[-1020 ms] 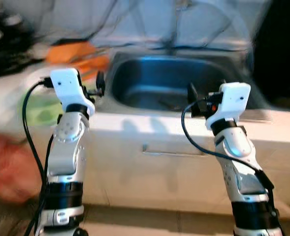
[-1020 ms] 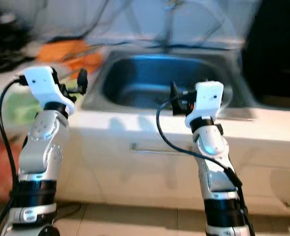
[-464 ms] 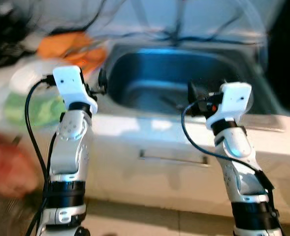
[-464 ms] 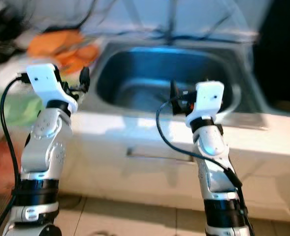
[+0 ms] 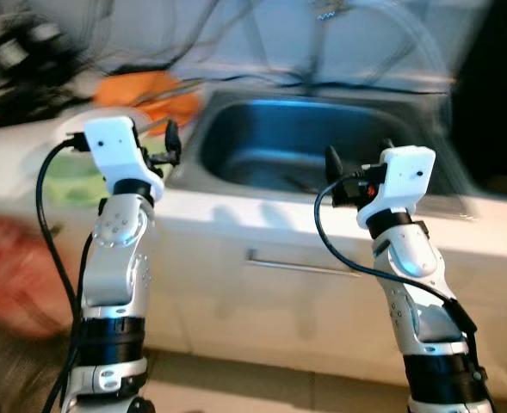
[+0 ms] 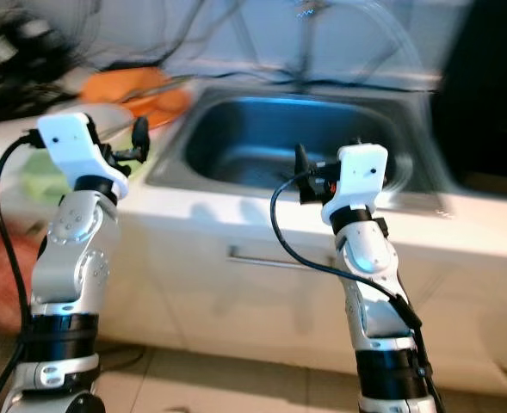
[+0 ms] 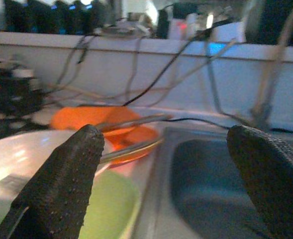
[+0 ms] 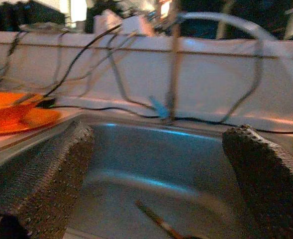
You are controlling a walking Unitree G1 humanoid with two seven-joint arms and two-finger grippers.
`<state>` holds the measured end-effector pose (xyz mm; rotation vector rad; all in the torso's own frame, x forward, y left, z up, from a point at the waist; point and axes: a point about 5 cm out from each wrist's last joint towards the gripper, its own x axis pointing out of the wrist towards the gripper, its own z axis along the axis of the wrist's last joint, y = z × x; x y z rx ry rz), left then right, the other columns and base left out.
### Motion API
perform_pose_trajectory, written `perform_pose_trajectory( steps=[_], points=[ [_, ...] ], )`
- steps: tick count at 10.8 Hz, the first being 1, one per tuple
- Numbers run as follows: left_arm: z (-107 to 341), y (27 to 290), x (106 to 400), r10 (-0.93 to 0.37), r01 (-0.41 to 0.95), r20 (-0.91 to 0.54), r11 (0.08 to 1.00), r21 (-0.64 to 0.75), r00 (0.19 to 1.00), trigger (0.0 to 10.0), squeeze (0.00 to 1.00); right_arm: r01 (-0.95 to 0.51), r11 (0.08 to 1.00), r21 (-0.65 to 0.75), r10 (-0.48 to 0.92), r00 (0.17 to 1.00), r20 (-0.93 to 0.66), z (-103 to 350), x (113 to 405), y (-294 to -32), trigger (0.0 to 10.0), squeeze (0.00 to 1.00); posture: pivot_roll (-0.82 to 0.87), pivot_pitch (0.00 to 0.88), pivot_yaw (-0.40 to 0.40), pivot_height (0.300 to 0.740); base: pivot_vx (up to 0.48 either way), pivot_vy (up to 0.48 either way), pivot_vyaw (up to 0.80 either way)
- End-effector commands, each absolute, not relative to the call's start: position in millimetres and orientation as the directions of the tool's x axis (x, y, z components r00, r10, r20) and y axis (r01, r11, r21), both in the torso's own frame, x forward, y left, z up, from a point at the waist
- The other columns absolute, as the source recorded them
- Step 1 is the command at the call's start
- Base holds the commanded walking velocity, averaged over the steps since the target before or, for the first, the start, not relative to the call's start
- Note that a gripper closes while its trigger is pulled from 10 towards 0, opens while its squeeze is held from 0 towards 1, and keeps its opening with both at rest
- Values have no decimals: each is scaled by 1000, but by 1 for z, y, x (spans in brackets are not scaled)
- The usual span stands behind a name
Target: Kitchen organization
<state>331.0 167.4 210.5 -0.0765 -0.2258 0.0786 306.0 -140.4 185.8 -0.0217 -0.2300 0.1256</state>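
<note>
Two silver arms with white wrist housings and black hands

Each arm is glossy silver with rounded joint shells, a black band low down and a boxy white housing at the wrist. A black cable loops from each housing down the arm. The left hand and right hand have wide, dimpled black fingers.

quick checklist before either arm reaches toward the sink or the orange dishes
1. Left gripper open and holding nothing: ok.
2. Right gripper open and holding nothing: ok.
3. Head views sharp enough to aim: not ok, both are blurred.
4. Sink contents known: cannot tell; a thin utensil lies on the bottom, otherwise unclear.
5. Orange dishes free to grasp: cannot tell; metal utensils rest across them.
6. Path past the faucet and hanging cables: cannot tell.
</note>
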Motion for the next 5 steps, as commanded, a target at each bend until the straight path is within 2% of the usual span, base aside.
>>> perform_pose_trajectory(
  steps=[1,5],
  points=[
    [212,167,330,95,-77,222,993,-87,970,10000,0,-122,991,-49,131,964,233,187,305,-140,10000,0,97,10,24,740,311,0,0],
    [211,166,329,94,-75,221,993,-91,971,10000,0,-123,991,-57,133,964,229,186,305,-141,10000,0,96,9,18,740,300,284,0]
  ],
)
